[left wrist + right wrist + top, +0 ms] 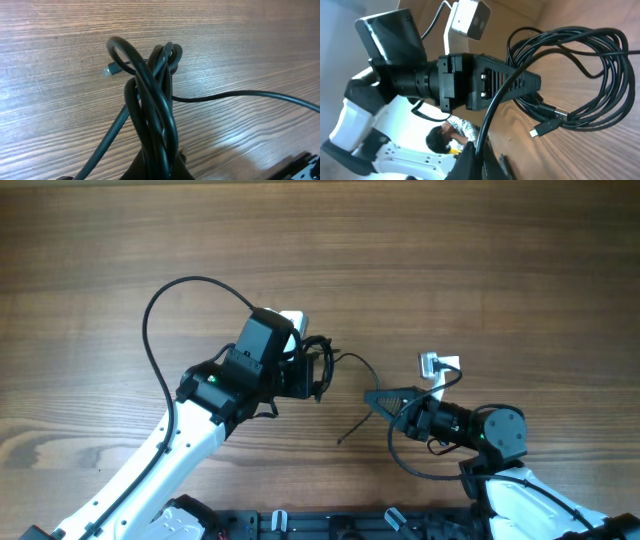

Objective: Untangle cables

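The cables (352,360) are near the middle of the wooden table (400,240), between the two arms, w/ most of them gathered in one tight bundle at the left pincer (318,370). This pincer is clenched on the bundle. In the left wrist view the black loops rise from the bottom edge, where the fingers are, and cross over each other several times. A silvery plug (107,71) sticks out to the left of the upper loops, and one thin strand (250,93) leaves the bundle to the right, over the wood. I cannot tell if the bundle touches the table or hangs above it. The right pincer (372,398) is just beside the bundle, apart from the left one, and it is closed on that single strand. In the overhead view the strand curves from the bundle to the tip of the pincer, and a short loose end (341,442) hangs in the air on the robot's side. The right wrist cam looks at the left pincer from the side. The strand goes up from the right pincer's own fingers at the bottom edge and passes in front of the black left pincer. Behind it the big coil of loops spreads to the right, and a small flat plug (543,131) hangs at the lower part of the coil. A white cam (470,17) sits on the left wrist.
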